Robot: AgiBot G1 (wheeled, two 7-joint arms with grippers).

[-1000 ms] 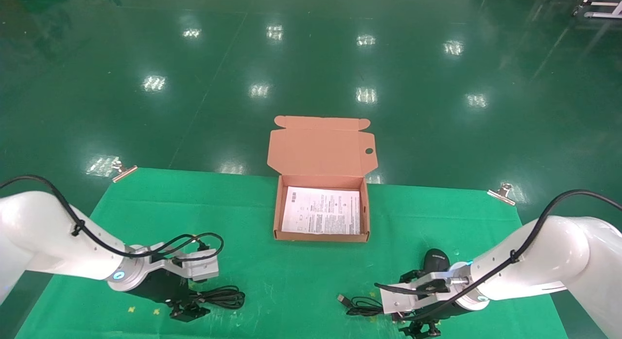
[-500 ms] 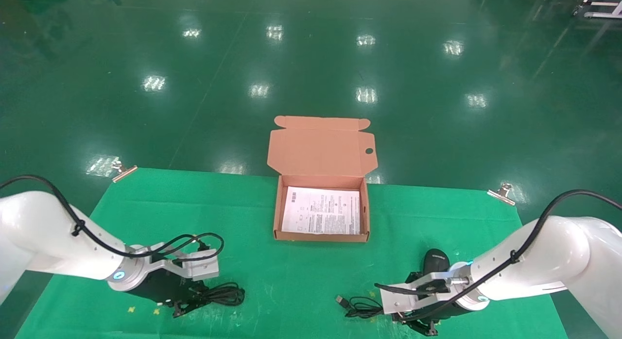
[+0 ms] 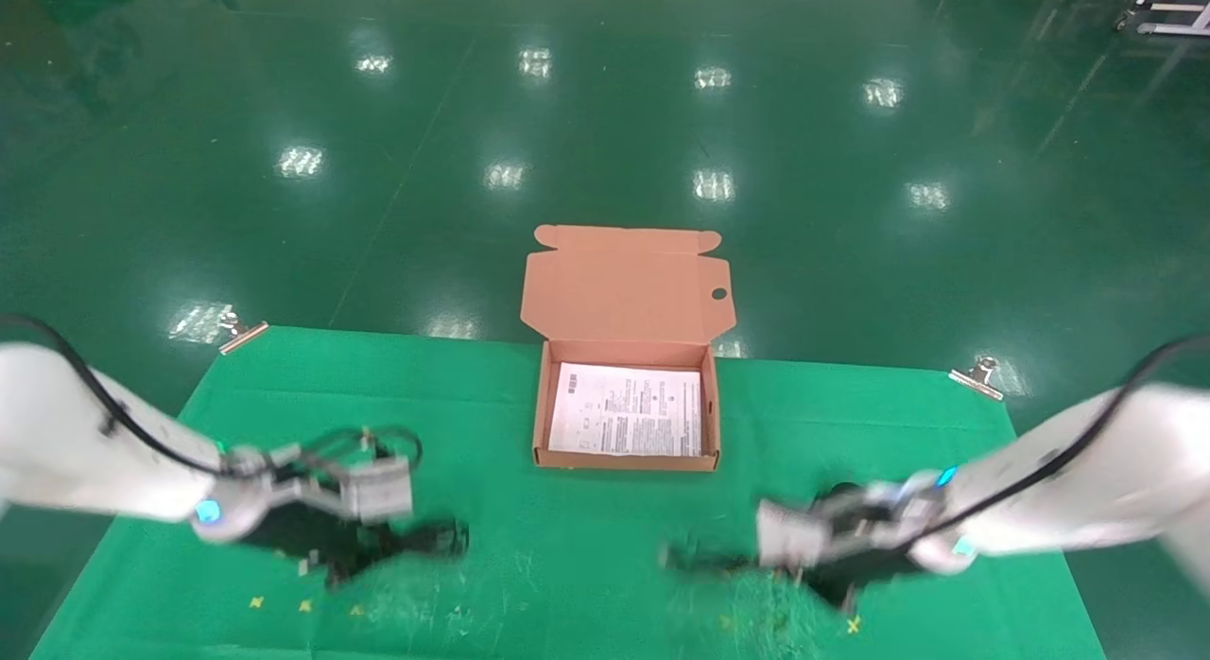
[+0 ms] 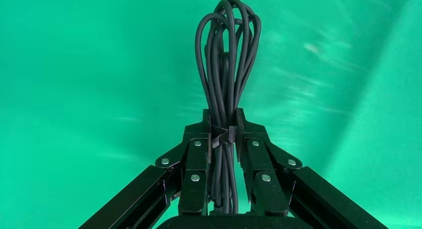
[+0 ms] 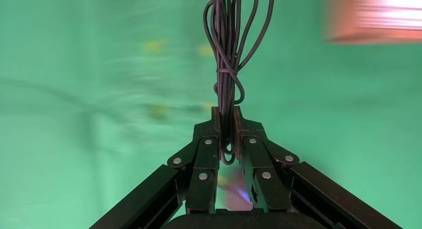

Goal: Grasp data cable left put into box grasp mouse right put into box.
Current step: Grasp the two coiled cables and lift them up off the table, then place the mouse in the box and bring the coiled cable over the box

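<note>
Green cloth [image 3: 586, 565] covers the table in the lower half of the head view, with glossy green floor behind it. Since half a second ago both arms have lifted off the cloth and swung slightly outward, each carrying its load, so by the look of it both grasps are done and the carry to the box [image 3: 539, 424] at frame centre is starting. At lower left, the left gripper [image 4: 222, 134] is clamped on the cable [image 4: 226, 55]; in the left wrist view the coil sits squarely between the fingers [image 4: 195, 159] at its tie, its loops sticking out ahead. At lower right, the right gripper [image 5: 227, 127] is closed on the mouse cord [image 5: 229, 45], bunched and running out ahead of the jaws. The mouse [image 3: 841, 509] shows only as a dark blur just under the right wrist, so how it hangs cannot be told. Open and upright, the box holds only its white sheet [image 3: 626, 409], well apart from both grippers.
</note>
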